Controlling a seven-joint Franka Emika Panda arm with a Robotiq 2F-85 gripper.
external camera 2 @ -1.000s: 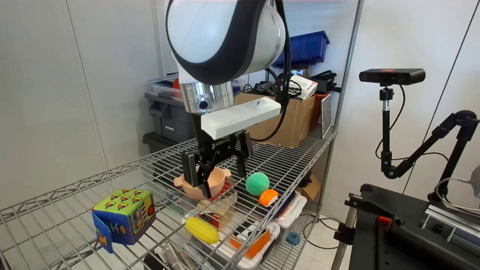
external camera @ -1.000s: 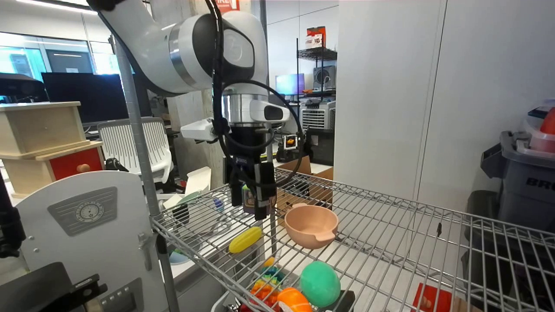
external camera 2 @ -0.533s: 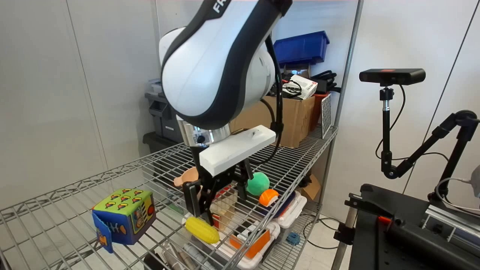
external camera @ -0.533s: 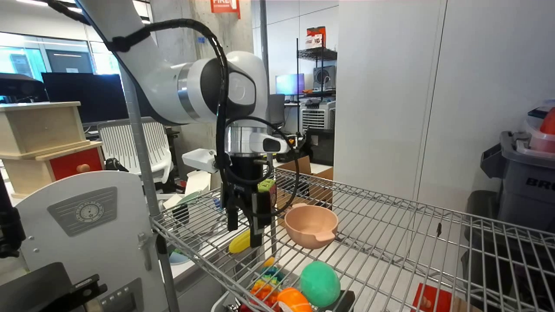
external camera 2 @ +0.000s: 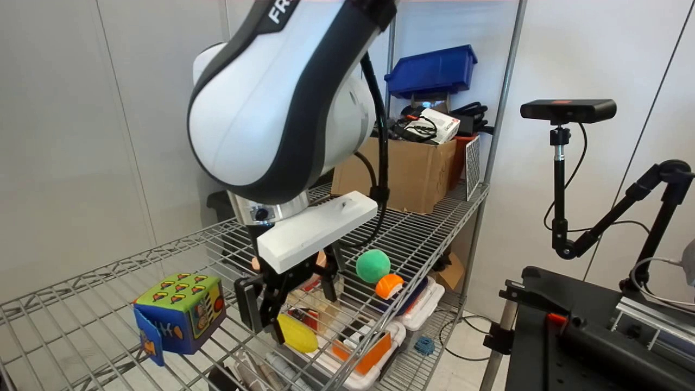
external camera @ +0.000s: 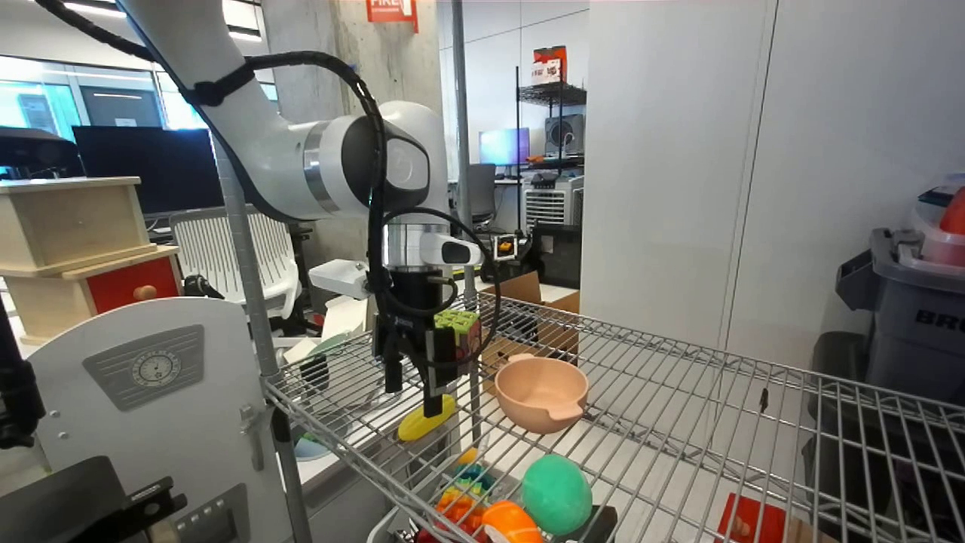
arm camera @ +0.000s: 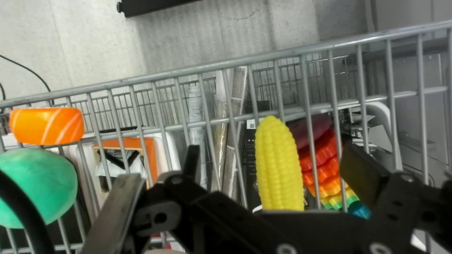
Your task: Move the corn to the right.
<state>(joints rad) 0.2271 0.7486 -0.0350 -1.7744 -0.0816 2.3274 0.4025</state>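
Gripper: shifted toward eight o'clock in an exterior view.
Fingers: spread, empty.
Corn: unmoved, tip toward twelve in wrist view; likely grasp alignment.

On the shelf: one corn, one bowl (two handles), one ball, one orange toy, one cube.

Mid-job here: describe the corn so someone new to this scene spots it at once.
In an exterior view, find the wire shelf, then the peach bowl on it. Left of the bowl in that picture lies the corn, partly hidden by the black fingers. It is long, yellow and bumpy, unlike the round green ball.
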